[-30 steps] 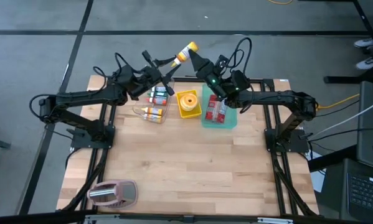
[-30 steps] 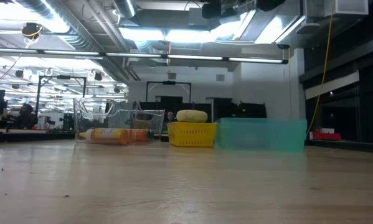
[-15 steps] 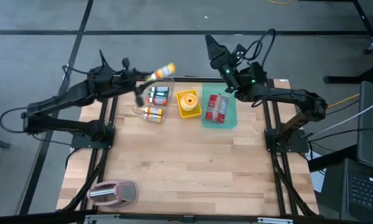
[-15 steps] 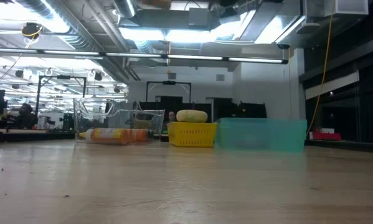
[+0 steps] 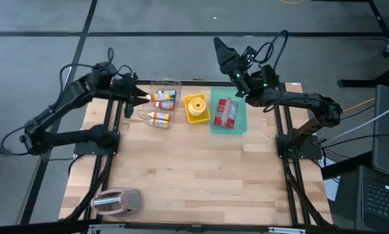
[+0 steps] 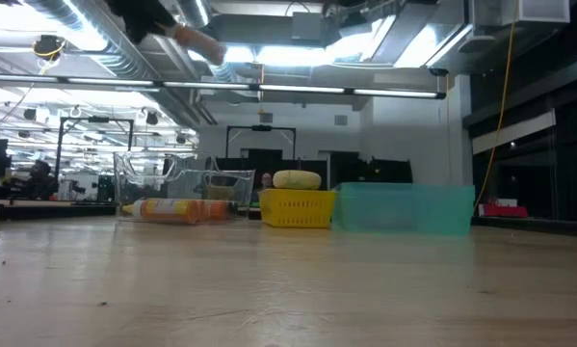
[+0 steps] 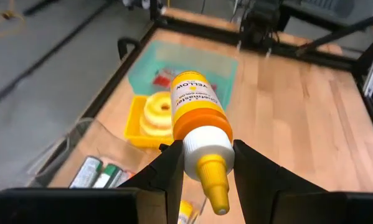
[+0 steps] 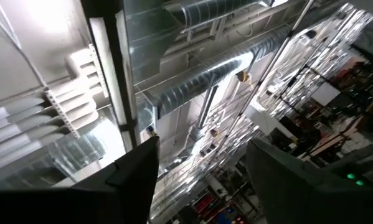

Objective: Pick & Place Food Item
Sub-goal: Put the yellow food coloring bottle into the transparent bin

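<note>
A yellow food-colouring bottle point(image 7: 200, 118), its label reading "YELLOW", now rides in the left gripper point(image 7: 203, 163), pinched at the white collar between both fingers, nozzle pointing back toward the wrist. A second ago the two arms met over the far edge of the table with this bottle between them; the right arm has since let go and drawn away, while the left arm has swung outward with its load. In the high view the left gripper point(image 5: 130, 96) hangs at the table's far left edge, just beside the clear bin point(image 5: 162, 104), and the bottle point(image 5: 153, 97) reaches over that bin's rim above the other small bottles point(image 5: 163, 100) lying inside. The right gripper point(image 5: 221, 51) is lifted beyond the table's far edge, its claw spread and carrying nothing, its wrist camera looking up at ceiling ducts point(image 8: 192, 81). The handover therefore looks complete, and the job appears to have passed to placing: the bottle seems bound for the clear bin, which calls for the left arm to lower it in and release. Next to that bin sit the yellow basket point(image 5: 197, 108) holding a ring-shaped item, and the teal tray point(image 5: 230, 114) with red packets, both as they stood a moment ago. The low view catches only the raised left arm point(image 6: 158, 14) at the top of frame, well above the wooden table point(image 5: 200, 169).
</note>
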Robot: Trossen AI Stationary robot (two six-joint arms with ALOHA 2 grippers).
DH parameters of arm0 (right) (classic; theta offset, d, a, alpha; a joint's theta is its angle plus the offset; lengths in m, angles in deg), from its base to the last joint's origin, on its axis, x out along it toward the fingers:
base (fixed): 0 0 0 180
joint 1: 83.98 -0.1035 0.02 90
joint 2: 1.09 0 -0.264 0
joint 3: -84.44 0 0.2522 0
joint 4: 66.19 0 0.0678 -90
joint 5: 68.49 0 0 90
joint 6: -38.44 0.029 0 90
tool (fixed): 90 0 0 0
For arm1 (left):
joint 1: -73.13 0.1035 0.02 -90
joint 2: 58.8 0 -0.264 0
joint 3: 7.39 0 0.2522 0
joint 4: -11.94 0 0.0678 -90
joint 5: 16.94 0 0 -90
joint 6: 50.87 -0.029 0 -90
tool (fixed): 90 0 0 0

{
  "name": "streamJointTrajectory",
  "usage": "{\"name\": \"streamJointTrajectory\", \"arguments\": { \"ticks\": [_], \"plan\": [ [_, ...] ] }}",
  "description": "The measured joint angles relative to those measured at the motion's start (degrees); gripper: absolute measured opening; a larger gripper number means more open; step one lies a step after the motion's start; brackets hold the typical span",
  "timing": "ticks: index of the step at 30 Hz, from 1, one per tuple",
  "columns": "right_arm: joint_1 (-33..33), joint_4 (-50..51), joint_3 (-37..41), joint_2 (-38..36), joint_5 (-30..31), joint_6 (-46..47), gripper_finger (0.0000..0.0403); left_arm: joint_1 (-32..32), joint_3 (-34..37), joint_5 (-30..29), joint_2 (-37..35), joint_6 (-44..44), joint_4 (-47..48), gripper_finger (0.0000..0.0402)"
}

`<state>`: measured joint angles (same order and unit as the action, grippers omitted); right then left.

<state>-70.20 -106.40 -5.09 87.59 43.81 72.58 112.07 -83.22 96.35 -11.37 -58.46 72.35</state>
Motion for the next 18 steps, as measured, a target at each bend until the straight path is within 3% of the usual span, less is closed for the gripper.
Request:
{"name": "streamJointTrajectory", "arguments": {
  "ticks": [10,18],
  "plan": [
    [0.0,0.0,0.0,0.0,-5.98,4.45,0.0235,13.31,0.02,12.22,13.9,-16.46,10.45,0.011],
    [0.0,0.02,0.0,0.0,-8.18,5.91,0.0235,18.6,0.02,14.92,21.94,-23.2,10.64,0.0109]
  ]
}}
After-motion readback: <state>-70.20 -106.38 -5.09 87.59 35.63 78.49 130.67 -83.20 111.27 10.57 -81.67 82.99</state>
